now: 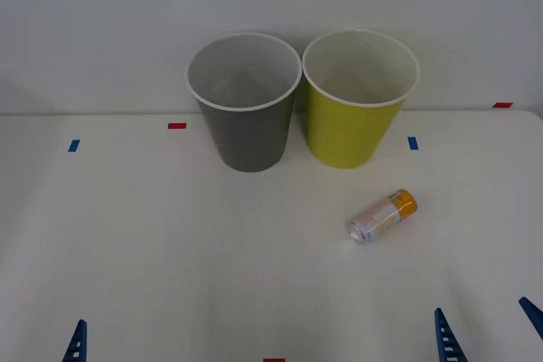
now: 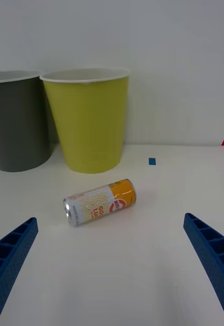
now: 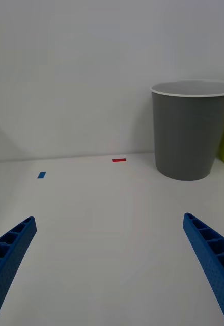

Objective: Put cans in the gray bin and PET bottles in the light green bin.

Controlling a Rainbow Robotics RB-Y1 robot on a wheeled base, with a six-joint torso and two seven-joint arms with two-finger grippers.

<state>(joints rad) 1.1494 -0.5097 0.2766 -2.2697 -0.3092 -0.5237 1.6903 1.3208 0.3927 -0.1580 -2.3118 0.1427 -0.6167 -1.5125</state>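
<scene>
We count two grippers, one can, two bins. Nearest us, the right gripper (image 2: 112,254) hangs well above the table's near edge, blue ribbed fingers (image 2: 10,254) spread wide with nothing between them. The left gripper (image 3: 109,254) hangs above the near edge on the other side, likewise spread and empty.

Past the right gripper, one can (image 1: 383,216) lies on its side on the white table (image 1: 170,252), apart from everything else. It is small and slim: silver top toward us, white-pink label in the middle, orange band at the far end.

Farther back stand two round tapered bins, upright, just beside each other, white rims, pale insides. The gray bin (image 1: 246,137) is on the left, the green bin (image 1: 349,129) on the right. The can lies in front of the green bin.

Small blue and red tape marks (image 1: 176,125) dot the table.
</scene>
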